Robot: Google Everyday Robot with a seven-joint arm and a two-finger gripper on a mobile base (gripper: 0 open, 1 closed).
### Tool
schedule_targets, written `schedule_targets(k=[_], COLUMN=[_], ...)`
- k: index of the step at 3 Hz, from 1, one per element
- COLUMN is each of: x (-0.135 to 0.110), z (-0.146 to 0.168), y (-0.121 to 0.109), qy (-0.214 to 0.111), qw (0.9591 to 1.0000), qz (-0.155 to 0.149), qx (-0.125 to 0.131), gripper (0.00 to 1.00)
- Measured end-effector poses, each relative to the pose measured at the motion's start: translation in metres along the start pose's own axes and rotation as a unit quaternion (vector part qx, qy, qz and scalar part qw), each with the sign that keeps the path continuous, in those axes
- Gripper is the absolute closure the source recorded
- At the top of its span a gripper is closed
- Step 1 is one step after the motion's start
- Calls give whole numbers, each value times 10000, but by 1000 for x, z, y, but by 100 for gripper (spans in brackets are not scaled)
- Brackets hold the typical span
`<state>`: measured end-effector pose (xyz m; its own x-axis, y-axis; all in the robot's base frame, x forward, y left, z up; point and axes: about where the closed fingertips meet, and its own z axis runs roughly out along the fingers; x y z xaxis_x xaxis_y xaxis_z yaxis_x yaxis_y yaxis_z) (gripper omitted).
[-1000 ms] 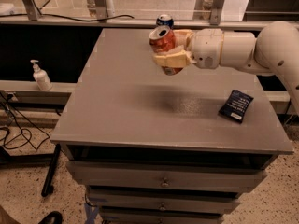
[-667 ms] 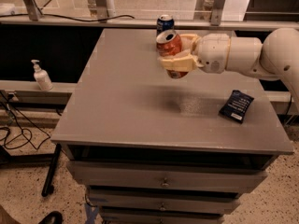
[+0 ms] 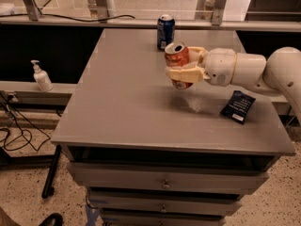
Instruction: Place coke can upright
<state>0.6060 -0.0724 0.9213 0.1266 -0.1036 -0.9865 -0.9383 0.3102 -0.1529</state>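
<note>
Plainly the coke can (image 3: 177, 61) is in the pincer (image 3: 183, 63), which is clamped across the can's middle: one cream finger (image 3: 182, 74) wraps its near side and the other shows behind its far right shoulder. The can hangs over the far right-centre of the grey worktop (image 3: 122, 93), apparently clear of the surface, with a faint shadow on the worktop just below it. It lies near of the dark blue can (image 3: 165, 31) and to the far left of the dark snack packet (image 3: 238, 106).

I judge the can to be light and thin-walled, so it would dent under a hard squeeze, and its smooth painted side is likely slippery. The mid-body hold across the round wall looks right, as it leaves the bottom rim free to meet the worktop.

Its long axis runs close to vertical. The silver top with the opening faces up, and the top leans a little left of the base. The base should be levelled before release, or the narrow rim may let the can tip.
</note>
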Motion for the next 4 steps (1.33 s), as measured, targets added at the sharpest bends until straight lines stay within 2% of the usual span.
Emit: schedule_targets(k=[1, 2, 4], x=[11, 21, 36], z=[-4, -9, -21], y=[3, 6, 11], qy=[-88, -73, -47], qw=[9999, 9997, 9994], qz=[117, 238, 342], qx=[-13, 0, 57], gripper=[100, 85, 38])
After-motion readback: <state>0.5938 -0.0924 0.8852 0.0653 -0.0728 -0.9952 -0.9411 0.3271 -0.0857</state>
